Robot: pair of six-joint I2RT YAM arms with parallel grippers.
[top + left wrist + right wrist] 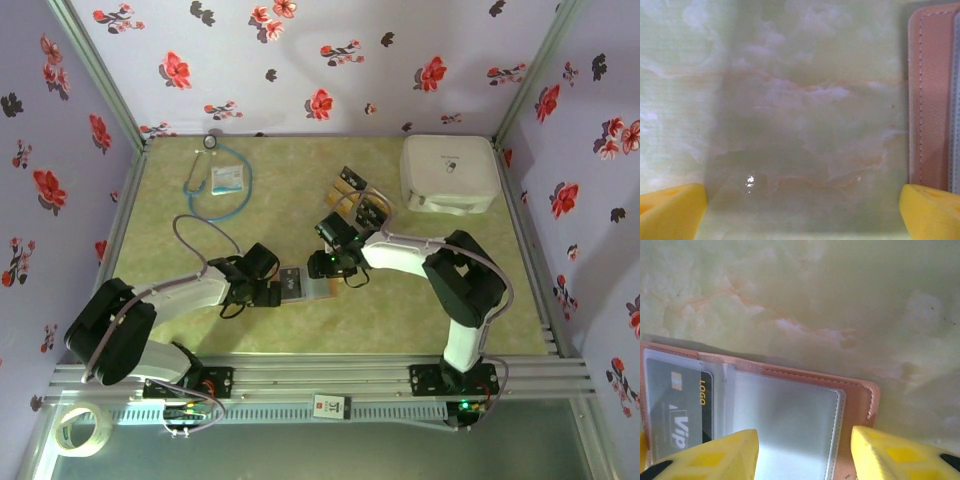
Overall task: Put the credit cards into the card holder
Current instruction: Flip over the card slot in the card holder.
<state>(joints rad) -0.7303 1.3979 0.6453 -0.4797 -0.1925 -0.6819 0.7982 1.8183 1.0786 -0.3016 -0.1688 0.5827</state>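
The card holder [303, 283] lies open on the table between my two grippers, its pinkish-brown cover [860, 390] framing clear sleeves. A black credit card [682, 410] sits in its left sleeve; the right sleeve [790, 420] holds nothing. My right gripper [805, 460] hovers over that right sleeve, open, with nothing between its yellow fingers [720, 455]. My left gripper [802, 215] is wide open over bare table, the holder's edge [932, 100] just beside its right finger. More credit cards [358, 195], tan and black, lie in a loose cluster behind the right gripper [325, 266].
A big white case [450, 172] stands at the back right. A stethoscope [200, 170] and a white-blue packet [228, 178] lie at the back left. Flowered walls close in three sides. A roll of tape [80, 430] sits outside the near rail.
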